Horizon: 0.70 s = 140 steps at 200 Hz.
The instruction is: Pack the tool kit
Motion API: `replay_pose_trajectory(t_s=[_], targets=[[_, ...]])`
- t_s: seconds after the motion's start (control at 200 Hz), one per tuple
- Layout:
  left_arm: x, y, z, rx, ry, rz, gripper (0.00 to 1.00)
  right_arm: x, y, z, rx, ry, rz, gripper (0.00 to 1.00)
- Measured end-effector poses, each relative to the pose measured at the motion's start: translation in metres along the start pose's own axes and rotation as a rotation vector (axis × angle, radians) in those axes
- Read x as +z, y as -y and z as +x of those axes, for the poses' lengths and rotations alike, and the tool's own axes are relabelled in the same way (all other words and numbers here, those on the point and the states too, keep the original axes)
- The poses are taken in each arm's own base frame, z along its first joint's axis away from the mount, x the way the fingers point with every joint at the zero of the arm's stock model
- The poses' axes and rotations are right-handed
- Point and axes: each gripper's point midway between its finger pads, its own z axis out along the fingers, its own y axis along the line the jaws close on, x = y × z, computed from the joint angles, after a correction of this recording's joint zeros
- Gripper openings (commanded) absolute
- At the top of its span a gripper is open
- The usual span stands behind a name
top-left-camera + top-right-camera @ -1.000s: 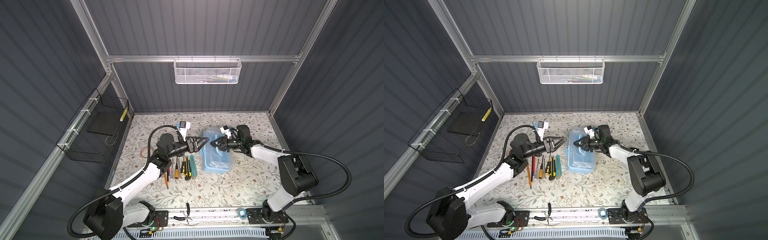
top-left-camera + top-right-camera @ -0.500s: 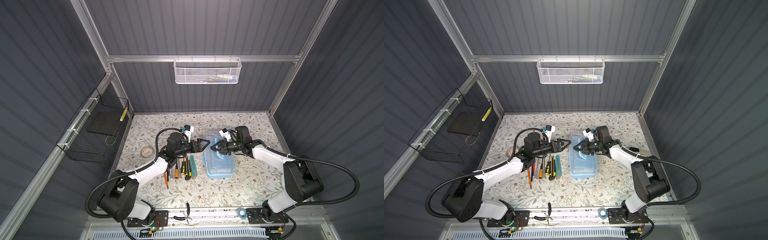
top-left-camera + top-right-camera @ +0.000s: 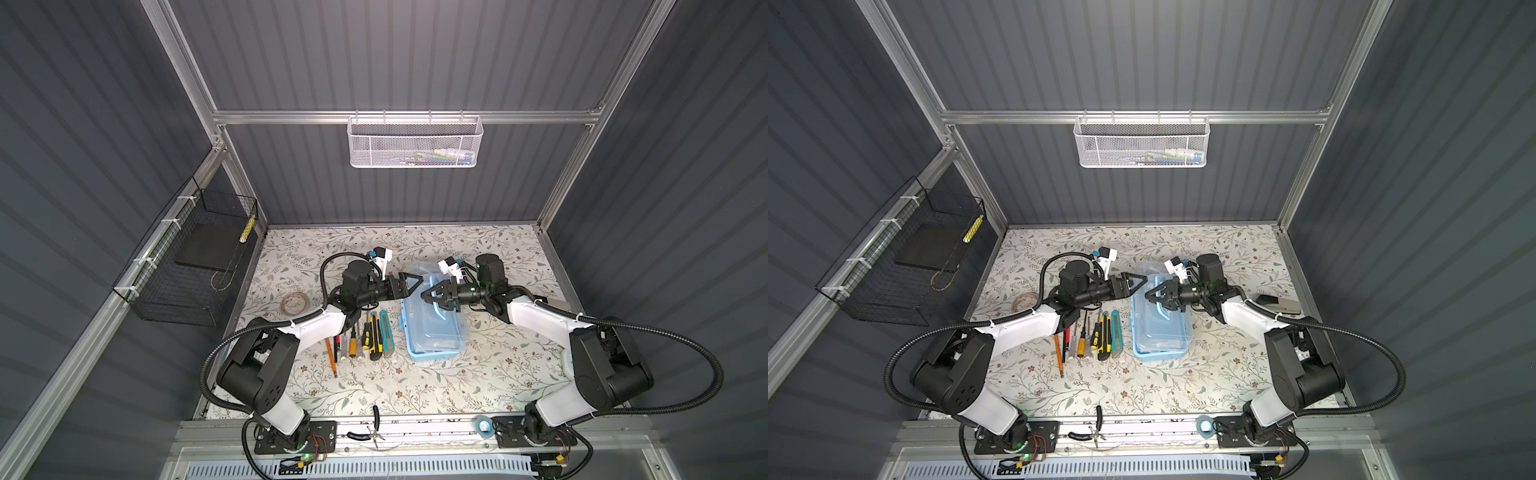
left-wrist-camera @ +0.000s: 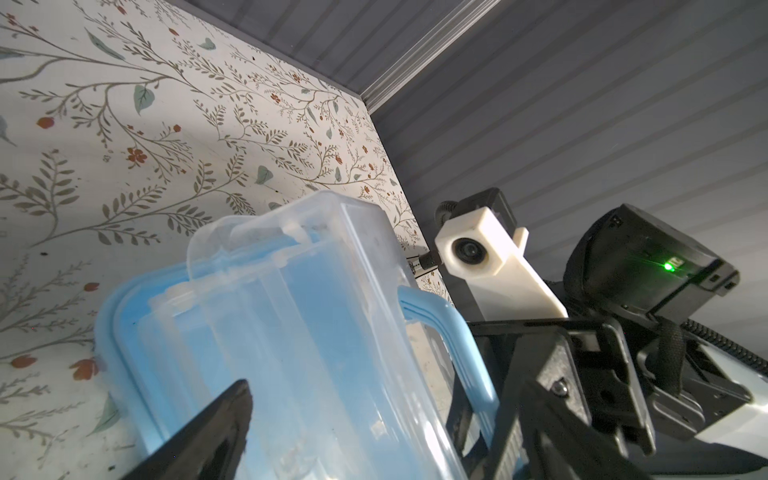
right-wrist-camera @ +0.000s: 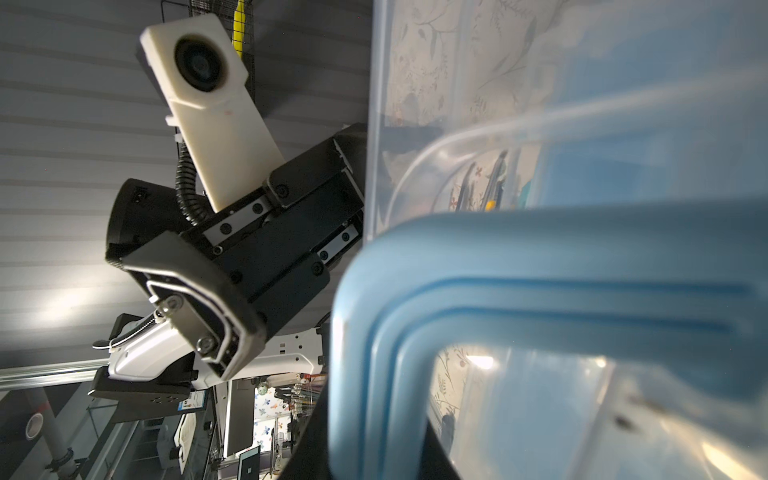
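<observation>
Our blue box (image 3: pixel 434 332) sits in the middle of the table (image 3: pixel 478 374), and its lid looks loose and askew. The tools (image 3: pixel 365 336) lie in a neat row just beside it, on the left, not packed yet. Our right pincer (image 3: pixel 428 293) is closed, and it looks like it pinches the handle (image 3: pixel 436 309) on top of the box. Our left pincer (image 3: pixel 415 286) is wide open at the far left corner of the box and holds nothing.

We think the job now is to get the lid fully open. To do it well, we keep the handle steady so the box does not slide. We bring the open pincer slowly to the clear flap (image 4: pixel 208 241) at the far end of the lid. We should pinch only the flap, not the whole lid. If we push too hard, the light box may tip or knock the tools out of their row. Once we hold the flap, we can lift the lid gently by the handle.
</observation>
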Motion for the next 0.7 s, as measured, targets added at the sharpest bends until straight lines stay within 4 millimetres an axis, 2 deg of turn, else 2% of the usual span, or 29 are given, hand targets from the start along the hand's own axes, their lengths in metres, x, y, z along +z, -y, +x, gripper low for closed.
replay_pose_trajectory(t_s=[0.125, 0.52, 0.635, 0.7], targets=[[-0.001, 0.001, -0.005, 0.006, 0.012, 0.002, 1.0, 0.0, -0.002, -0.001, -0.007, -0.001, -0.013, 0.0], [-0.001, -0.008, 0.002, 0.006, -0.016, -0.035, 1.0, 0.003, -0.007, -0.005, -0.019, -0.013, -0.058, 0.0], [0.003, -0.008, 0.0, 0.006, -0.014, -0.016, 1.0, 0.003, -0.005, -0.003, -0.023, -0.017, -0.049, 0.23], [0.009, -0.009, -0.001, 0.0, -0.015, -0.002, 1.0, 0.003, -0.002, -0.002, -0.028, -0.02, -0.034, 0.41]])
